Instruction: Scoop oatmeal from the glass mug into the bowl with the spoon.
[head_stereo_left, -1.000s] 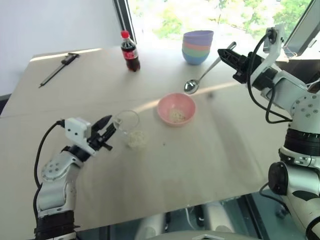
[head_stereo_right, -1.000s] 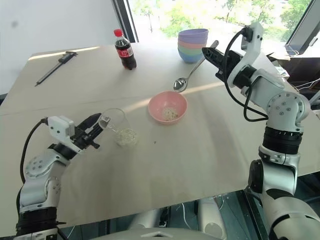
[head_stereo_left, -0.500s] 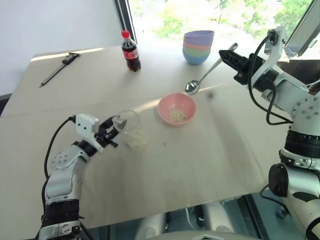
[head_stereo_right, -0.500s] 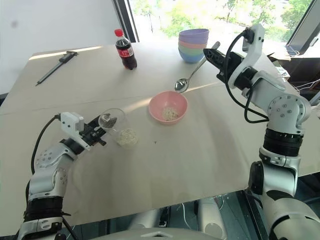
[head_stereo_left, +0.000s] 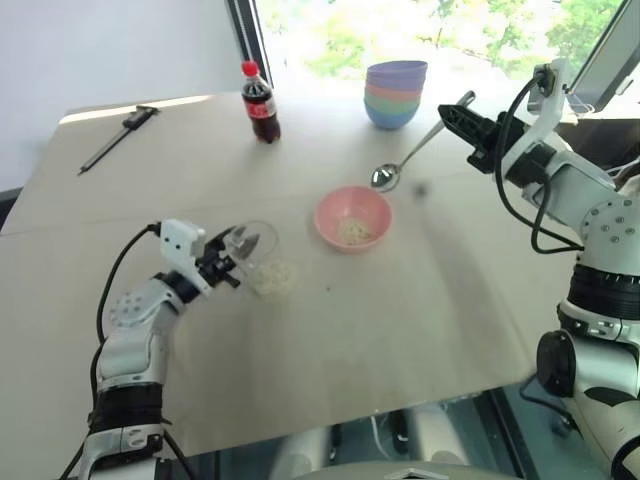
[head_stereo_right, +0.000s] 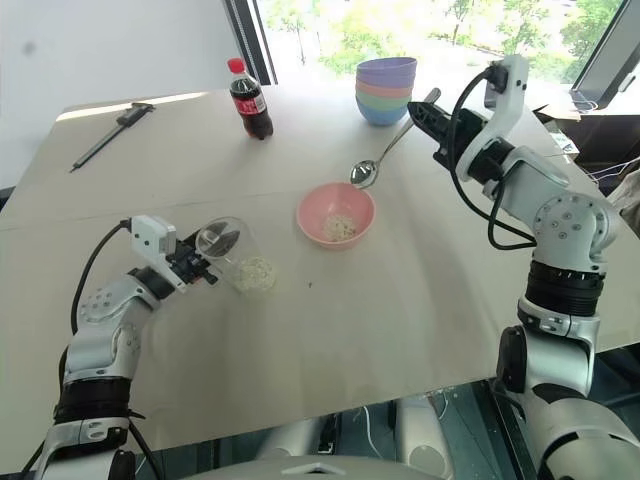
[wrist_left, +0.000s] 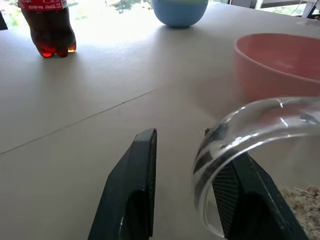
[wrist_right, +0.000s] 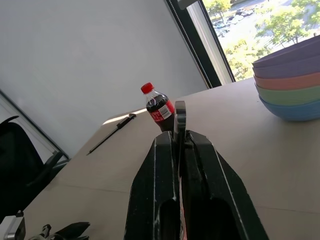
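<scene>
Left gripper (wrist_left: 187, 200) has its fingers apart, straddling the glass mug (head_stereo_left: 262, 256) wall, one finger inside. Right gripper (head_stereo_left: 468, 112) is clamped tight on the spoon (head_stereo_left: 405, 159) handle, held up above the bowl (head_stereo_left: 352, 217).

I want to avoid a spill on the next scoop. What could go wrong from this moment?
1. The left gripper has one finger inside the glass mug and one outside, so a small pull may tip it and spill the oatmeal.
2. The right gripper holds the spoon at the very end of its handle, so its bowl may swing and miss the mug or the pink bowl.
</scene>
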